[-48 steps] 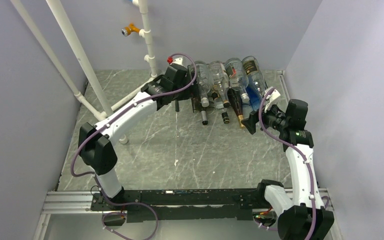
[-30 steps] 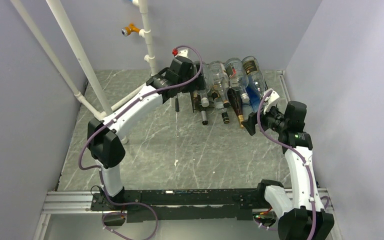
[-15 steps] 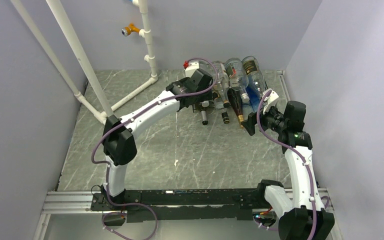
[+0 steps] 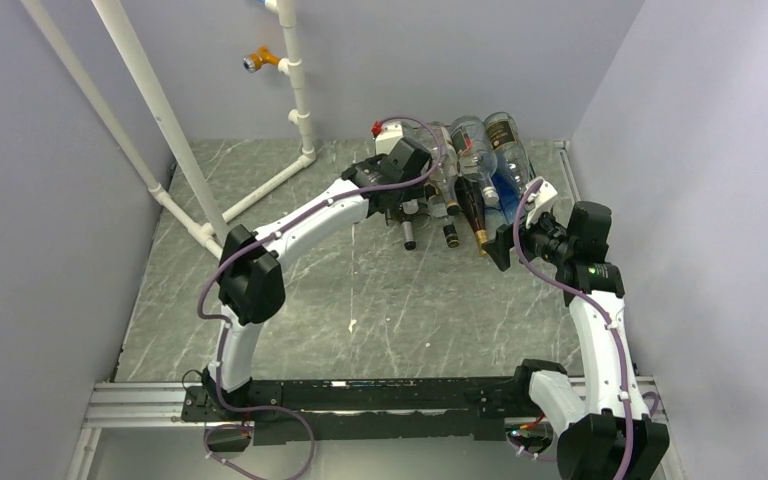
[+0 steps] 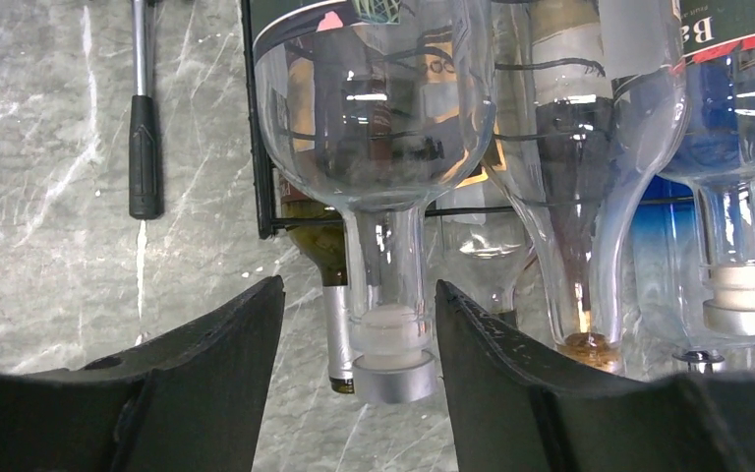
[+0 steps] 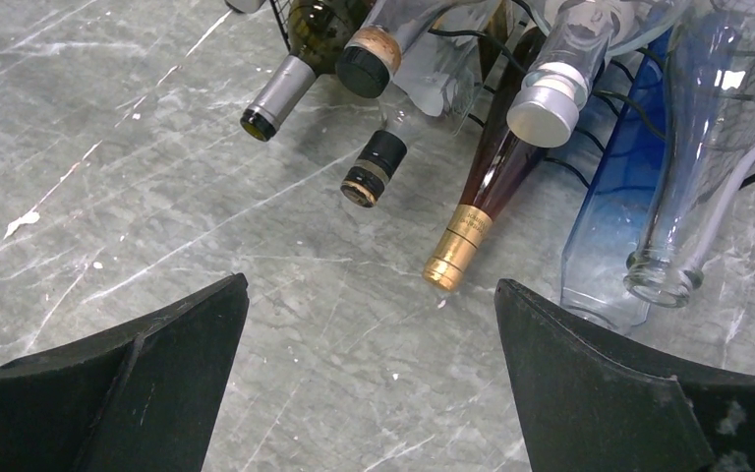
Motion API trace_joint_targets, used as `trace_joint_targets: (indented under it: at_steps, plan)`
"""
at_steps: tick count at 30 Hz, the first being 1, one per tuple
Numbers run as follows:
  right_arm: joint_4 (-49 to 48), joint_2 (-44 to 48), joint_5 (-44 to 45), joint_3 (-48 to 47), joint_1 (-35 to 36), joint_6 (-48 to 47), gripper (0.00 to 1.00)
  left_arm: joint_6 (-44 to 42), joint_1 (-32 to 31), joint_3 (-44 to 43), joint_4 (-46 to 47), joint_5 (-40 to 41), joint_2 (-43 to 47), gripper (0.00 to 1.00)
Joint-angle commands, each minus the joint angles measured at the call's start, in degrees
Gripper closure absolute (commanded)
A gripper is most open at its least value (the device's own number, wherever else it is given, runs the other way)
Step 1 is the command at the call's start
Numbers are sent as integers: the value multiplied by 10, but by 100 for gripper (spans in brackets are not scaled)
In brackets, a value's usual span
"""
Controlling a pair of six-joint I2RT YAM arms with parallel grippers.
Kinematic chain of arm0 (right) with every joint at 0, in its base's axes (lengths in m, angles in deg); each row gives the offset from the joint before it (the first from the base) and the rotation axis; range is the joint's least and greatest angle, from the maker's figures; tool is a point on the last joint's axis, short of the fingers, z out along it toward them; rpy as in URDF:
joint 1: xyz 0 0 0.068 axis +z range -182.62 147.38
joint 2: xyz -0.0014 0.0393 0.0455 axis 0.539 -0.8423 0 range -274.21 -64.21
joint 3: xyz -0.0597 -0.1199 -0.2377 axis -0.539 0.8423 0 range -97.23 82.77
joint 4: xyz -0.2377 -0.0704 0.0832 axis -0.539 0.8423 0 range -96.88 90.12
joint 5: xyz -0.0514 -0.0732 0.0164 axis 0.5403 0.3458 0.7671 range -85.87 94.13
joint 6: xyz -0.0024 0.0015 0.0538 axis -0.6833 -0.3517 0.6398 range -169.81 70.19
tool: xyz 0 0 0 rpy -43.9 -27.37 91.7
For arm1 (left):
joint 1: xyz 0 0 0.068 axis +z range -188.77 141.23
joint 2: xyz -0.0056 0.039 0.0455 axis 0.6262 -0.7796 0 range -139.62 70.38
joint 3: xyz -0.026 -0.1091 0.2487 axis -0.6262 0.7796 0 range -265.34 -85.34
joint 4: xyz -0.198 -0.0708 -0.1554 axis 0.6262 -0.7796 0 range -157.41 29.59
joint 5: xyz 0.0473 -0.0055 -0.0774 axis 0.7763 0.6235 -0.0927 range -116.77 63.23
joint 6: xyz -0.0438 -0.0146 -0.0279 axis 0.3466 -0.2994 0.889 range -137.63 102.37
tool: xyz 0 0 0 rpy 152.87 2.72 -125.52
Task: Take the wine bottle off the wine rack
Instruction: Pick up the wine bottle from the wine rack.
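The wine rack point(image 4: 465, 190), a black wire frame point(image 5: 256, 147), holds several bottles with their necks pointing out toward the arms. My left gripper point(image 5: 360, 287) point(image 4: 410, 203) is at the rack's left end, with a jaw on either side of the neck of a clear wine bottle point(image 5: 374, 108) that has a silver cap point(image 5: 393, 376). The right jaw is at the cap's edge and a gap remains on the left, so the gripper is open. My right gripper point(image 6: 372, 295) point(image 4: 501, 246) hangs wide open over bare floor in front of the rack's right end, holding nothing.
White pipes point(image 4: 160, 110) with an orange valve point(image 4: 260, 60) stand at the back left. A black-handled tool point(image 5: 144, 147) lies on the floor left of the rack. A gold-capped dark bottle point(image 6: 462, 241) and a blue bottle point(image 6: 614, 221) reach toward my right gripper. Walls close both sides.
My left arm swung right from beside the rack's left end to the clear bottle's neck, and its jaws narrowed around it. The right arm stayed still.
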State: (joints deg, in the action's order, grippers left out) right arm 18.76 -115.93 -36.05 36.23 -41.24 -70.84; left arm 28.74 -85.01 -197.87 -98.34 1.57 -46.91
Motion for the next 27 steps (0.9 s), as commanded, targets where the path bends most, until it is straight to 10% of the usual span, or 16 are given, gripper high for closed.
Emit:
trace_joint_targets:
  at_steps: [1,27]
  plan:
    - [-13,-1,6,-12,3,-6,0,-3,-4,-28,27,12,-12,38]
    - [-13,-2,9,-12,6,-7,0,4,-5,-51,63,45,-82,45]
